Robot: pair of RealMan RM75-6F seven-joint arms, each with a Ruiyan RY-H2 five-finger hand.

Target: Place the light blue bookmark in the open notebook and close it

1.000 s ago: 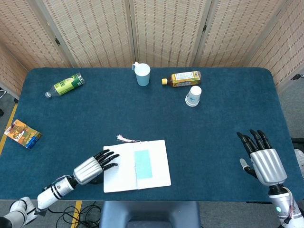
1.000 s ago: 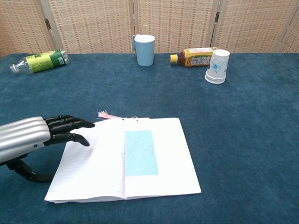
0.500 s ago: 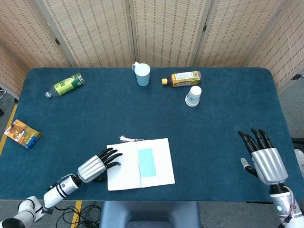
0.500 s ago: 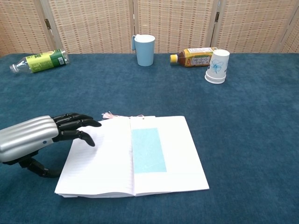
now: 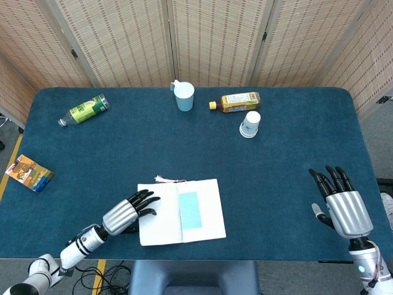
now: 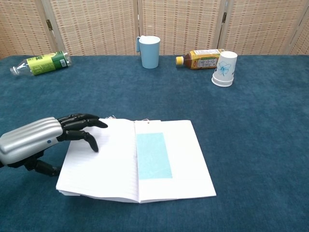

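Table [image 5: 276, 160] in blue cloth fronts woven screens [image 5: 215, 40].

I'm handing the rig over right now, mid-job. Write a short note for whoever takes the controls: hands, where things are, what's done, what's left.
Left robot hand: fingertips on the left page of the open white notebook, thumb under its edge, starting to lift it.
Right robot hand: open, hovering near the table's right edge, away from the work.
Light blue rectangular bookmark: lying flat on the right page beside the spine; its pink tassel pokes out at the notebook's top edge.
Done: bookmark placed.
Left: fold the left cover over to close the notebook, probably with the left hand.
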